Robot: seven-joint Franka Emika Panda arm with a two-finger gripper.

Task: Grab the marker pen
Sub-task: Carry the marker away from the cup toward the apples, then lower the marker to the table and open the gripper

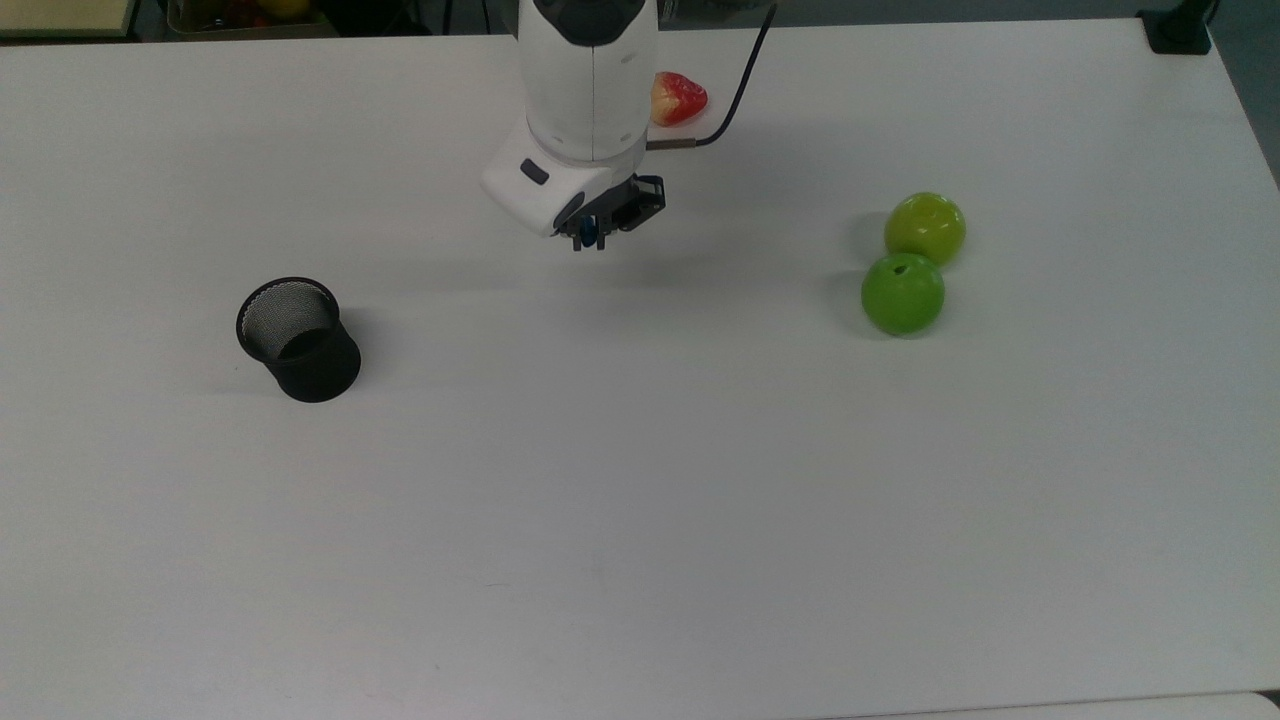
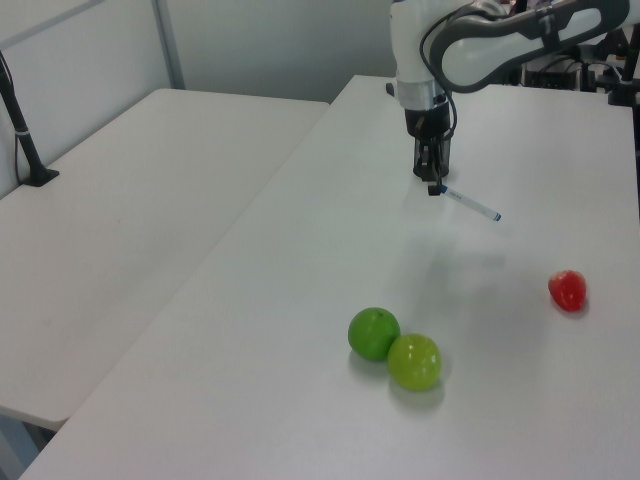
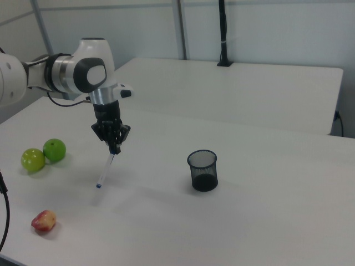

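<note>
Slim white-barrelled marker pen (image 3: 105,170) with blue cap hangs tilted, pinched at its cap by the black two-finger gripper (image 3: 113,148), black mesh cup (image 3: 202,170) at its 3 o'clock in the right view.

Large white table (image 1: 640,560), matte top, evenly lit, soft shadows only. Second white table (image 2: 150,200) stands beside it, a narrow gap between them; in the right view this second table (image 3: 249,88) lies beyond the main one. A black post (image 3: 223,33) on a clamp base stands at the second table's far edge in the right view; the same post (image 2: 22,120) is at the left view's left. Pale grey-blue partition panels (image 3: 266,30) with light metal uprights rise behind the second table. Beyond the main table's far end in the left view, dark equipment clutter (image 2: 560,55).
</note>
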